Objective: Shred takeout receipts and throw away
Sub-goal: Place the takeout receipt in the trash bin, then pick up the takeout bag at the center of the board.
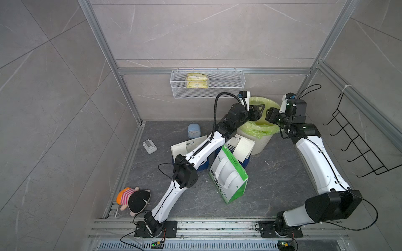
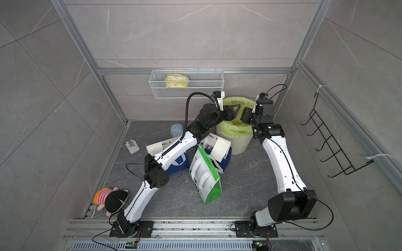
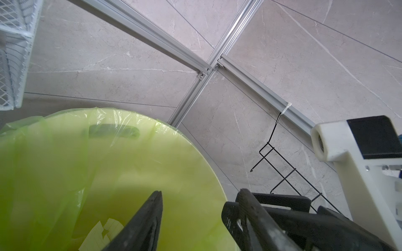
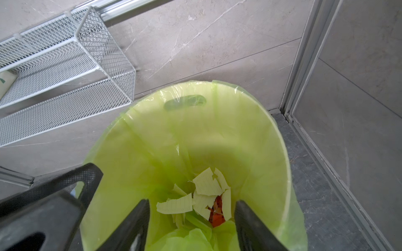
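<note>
Both grippers hang over the white bin (image 1: 261, 144) lined with a green bag (image 4: 217, 121). In the left wrist view my left gripper (image 3: 200, 193) is open with nothing between its fingers; in both top views it (image 1: 260, 110) (image 2: 236, 110) faces the right gripper. My right gripper (image 4: 191, 202) is open and empty too. Torn receipt pieces (image 4: 204, 187) (image 3: 104, 230) lie at the bottom of the liner. Two whole takeout receipts (image 1: 243, 146) (image 1: 180, 147) rest on the blue-and-white bags, the left one partly hidden by my left arm.
A green-and-white paper bag (image 1: 228, 176) lies in front of the blue bags (image 2: 227, 158). A blue clock (image 1: 193, 130), a grey holder (image 1: 150, 146) and a plush toy (image 1: 133, 198) sit at the left. A wire basket (image 1: 206, 83) hangs on the back wall, a black wire rack (image 1: 359, 141) at the right.
</note>
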You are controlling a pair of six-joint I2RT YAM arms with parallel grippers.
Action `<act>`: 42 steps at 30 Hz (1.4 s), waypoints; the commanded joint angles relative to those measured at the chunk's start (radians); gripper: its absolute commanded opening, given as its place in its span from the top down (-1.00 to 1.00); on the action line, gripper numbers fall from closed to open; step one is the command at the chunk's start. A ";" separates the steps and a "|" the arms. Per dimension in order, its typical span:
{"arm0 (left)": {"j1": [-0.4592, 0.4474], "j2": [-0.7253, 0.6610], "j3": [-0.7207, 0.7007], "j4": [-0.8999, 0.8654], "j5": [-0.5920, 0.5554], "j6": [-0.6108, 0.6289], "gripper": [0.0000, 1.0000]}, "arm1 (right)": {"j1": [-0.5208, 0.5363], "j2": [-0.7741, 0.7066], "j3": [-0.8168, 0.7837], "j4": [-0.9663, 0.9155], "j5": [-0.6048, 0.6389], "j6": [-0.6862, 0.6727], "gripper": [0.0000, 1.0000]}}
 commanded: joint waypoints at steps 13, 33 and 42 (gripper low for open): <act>-0.003 -0.804 -0.502 -0.378 -0.175 0.354 -0.28 | 0.226 -0.270 -0.052 -0.083 -0.257 -0.042 -0.29; -0.003 -1.680 -1.357 -0.739 -0.637 -0.131 -0.26 | 0.667 0.217 0.301 -0.193 -0.487 -0.773 -0.47; -0.002 -1.835 -1.524 -0.765 -0.610 -0.269 -0.28 | 0.694 0.502 0.537 -0.242 -0.428 -0.826 -0.47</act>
